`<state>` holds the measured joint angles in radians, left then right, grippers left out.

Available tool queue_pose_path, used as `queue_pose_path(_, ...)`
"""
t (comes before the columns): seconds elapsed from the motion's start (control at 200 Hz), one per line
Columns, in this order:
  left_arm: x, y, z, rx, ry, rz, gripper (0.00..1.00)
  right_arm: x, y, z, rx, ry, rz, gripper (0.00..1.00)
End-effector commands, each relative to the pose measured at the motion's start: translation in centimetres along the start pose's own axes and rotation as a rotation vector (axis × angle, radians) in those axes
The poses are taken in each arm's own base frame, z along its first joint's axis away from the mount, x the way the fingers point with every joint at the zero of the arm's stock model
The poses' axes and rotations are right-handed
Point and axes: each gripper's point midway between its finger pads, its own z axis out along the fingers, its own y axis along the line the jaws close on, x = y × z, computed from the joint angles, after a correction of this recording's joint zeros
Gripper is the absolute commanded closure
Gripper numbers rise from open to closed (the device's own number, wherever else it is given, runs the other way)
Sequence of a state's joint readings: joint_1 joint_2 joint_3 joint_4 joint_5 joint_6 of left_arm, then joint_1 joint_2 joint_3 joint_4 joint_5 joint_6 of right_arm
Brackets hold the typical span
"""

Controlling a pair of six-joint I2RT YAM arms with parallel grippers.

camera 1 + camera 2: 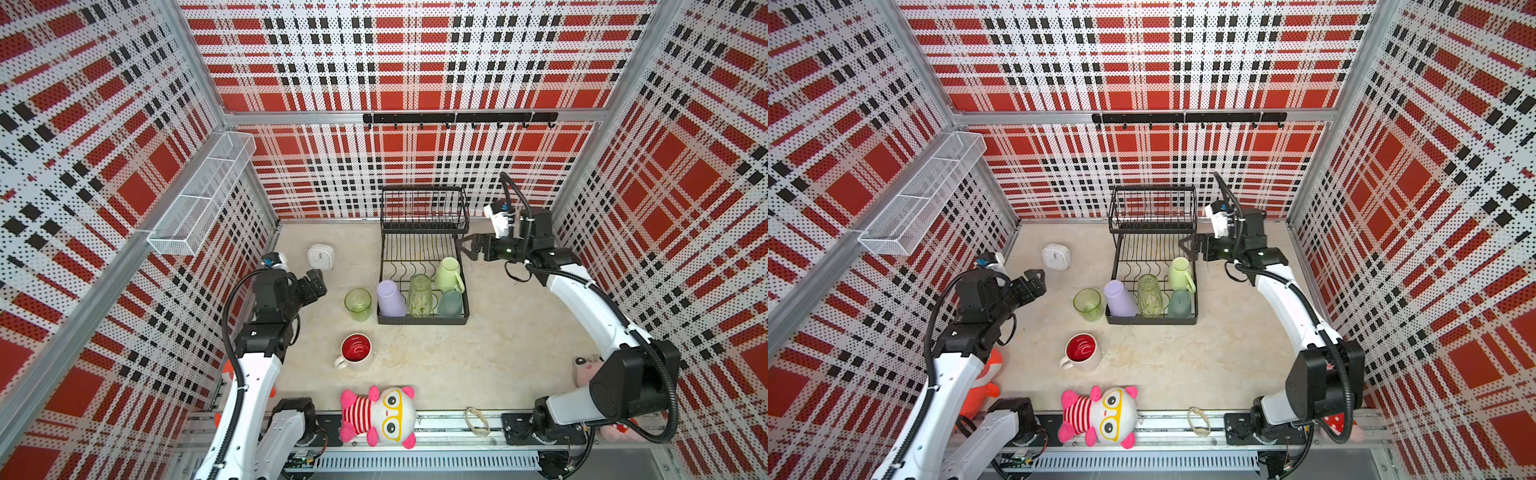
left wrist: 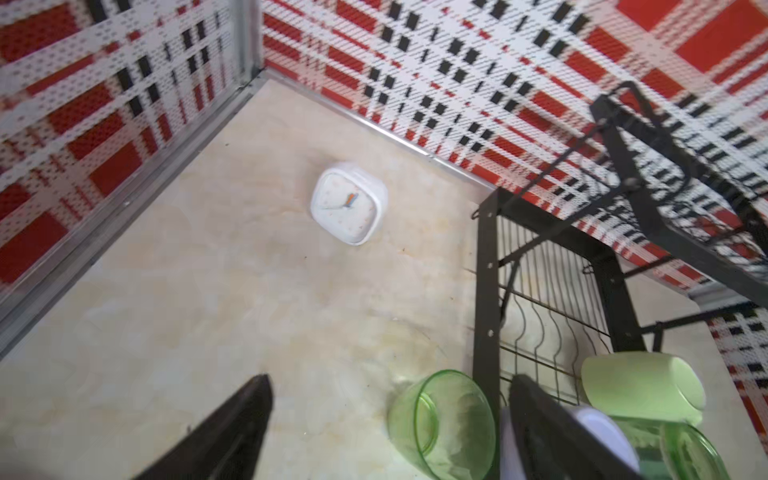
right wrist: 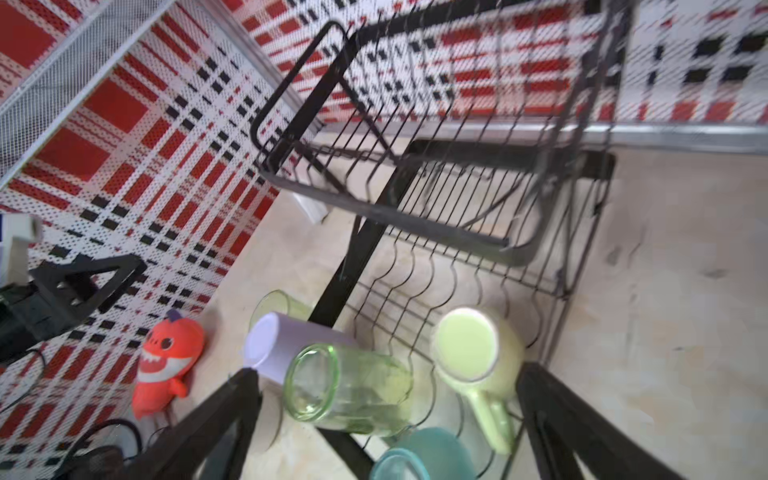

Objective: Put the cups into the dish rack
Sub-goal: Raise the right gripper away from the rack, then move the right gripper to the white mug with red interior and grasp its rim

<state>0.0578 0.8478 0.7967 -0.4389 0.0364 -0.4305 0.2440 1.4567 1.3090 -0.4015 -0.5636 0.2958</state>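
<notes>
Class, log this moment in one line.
left gripper open; right gripper open; in rack: lavender tumbler, ribbed tumbler, pale mug, teal cup; on table: green tumbler, white mug

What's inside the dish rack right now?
Four cups on the dish rack's lower tier: lavender tumbler, clear green tumbler, pale green mug, teal cup. Nothing shows in the upper basket. The tray beneath the cups is covered.

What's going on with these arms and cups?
Two robot arms are loading a black wire dish rack. A lavender plastic tumbler, clear green ribbed tumbler, pale green mug and small teal cup sit in its lower tier. A second green tumbler and a white mug with red inside stand on the table. The left gripper and right gripper are open, empty.
</notes>
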Motion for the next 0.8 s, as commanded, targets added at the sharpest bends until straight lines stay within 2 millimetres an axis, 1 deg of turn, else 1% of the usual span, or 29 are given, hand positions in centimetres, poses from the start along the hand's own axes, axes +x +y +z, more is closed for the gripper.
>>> queue_pose_path(0.0,-0.2,1.7,0.6,-0.071,-0.019,-0.102,0.02,-0.1,3.7,-1.2,0.039,-0.019,0.0,0.0)
queue_pose_path(0.06,-0.3,2.9,1.0,-0.143,-0.017,-0.119,0.02,0.2,6.3,-1.5,0.022,-0.045,-0.033,0.0)
queue_pose_path(0.115,-0.1,3.5,1.3,-0.18,-0.007,-0.133,0.02,0.7,8.4,-1.7,0.004,-0.076,-0.054,0.0)
queue_pose_path(0.165,-0.2,4.5,1.4,-0.234,-0.019,-0.171,0.02,1.6,10.6,-1.6,-0.017,-0.088,-0.078,0.0)
queue_pose_path(0.19,-0.2,4.9,1.4,-0.254,-0.021,-0.197,0.02,2.4,11.3,-1.4,-0.015,-0.089,-0.085,0.0)
queue_pose_path(0.236,-0.3,5.0,1.5,-0.242,-0.014,-0.227,0.02,3.5,13.0,-1.1,-0.015,-0.096,-0.102,0.03)
queue_pose_path(0.271,-0.5,4.7,1.6,-0.216,-0.004,-0.248,0.02,4.7,14.3,-0.4,-0.013,-0.094,-0.107,0.03)
queue_pose_path(0.331,-0.1,4.7,1.8,-0.189,0.019,-0.265,0.02,6.6,16.3,0.8,-0.023,-0.077,-0.101,0.03)
queue_pose_path(0.341,-0.1,4.6,1.8,-0.182,0.019,-0.264,0.02,7.1,16.9,1.2,-0.026,-0.07,-0.099,0.02)
queue_pose_path(0.351,0.0,4.6,1.8,-0.179,0.02,-0.262,0.02,7.3,17.0,1.3,-0.026,-0.067,-0.097,0.01)
queue_pose_path(0.361,0.0,4.6,1.8,-0.176,0.019,-0.262,0.02,7.9,17.6,1.7,-0.027,-0.058,-0.094,0.0)
queue_pose_path(0.461,0.2,4.6,1.3,-0.154,-0.016,-0.263,0.02,11.1,20.7,4.2,-0.014,-0.006,-0.091,0.0)
queue_pose_path(0.501,0.1,4.5,1.0,-0.141,-0.034,-0.259,0.02,11.9,21.3,4.9,0.006,0.002,-0.093,0.01)
queue_pose_path(0.521,0.0,4.6,0.9,-0.142,-0.04,-0.259,0.02,12.5,21.9,5.3,0.001,0.015,-0.095,0.01)
queue_pose_path(0.561,0.1,4.8,0.8,-0.15,-0.044,-0.263,0.02,13.3,22.2,6.2,0.029,0.025,-0.083,0.03)
queue_pose_path(0.636,0.7,4.8,0.9,-0.146,-0.024,-0.258,0.02,15.7,22.6,8.4,0.045,0.098,-0.059,0.05)
queue_pose_path(0.712,1.5,4.6,1.3,-0.133,0.006,-0.261,0.02,18.1,22.4,10.4,0.087,0.184,-0.056,0.06)
queue_pose_path(0.797,2.3,4.8,1.6,-0.132,0.033,-0.265,0.02,20.2,21.7,11.7,0.137,0.256,-0.067,0.08)
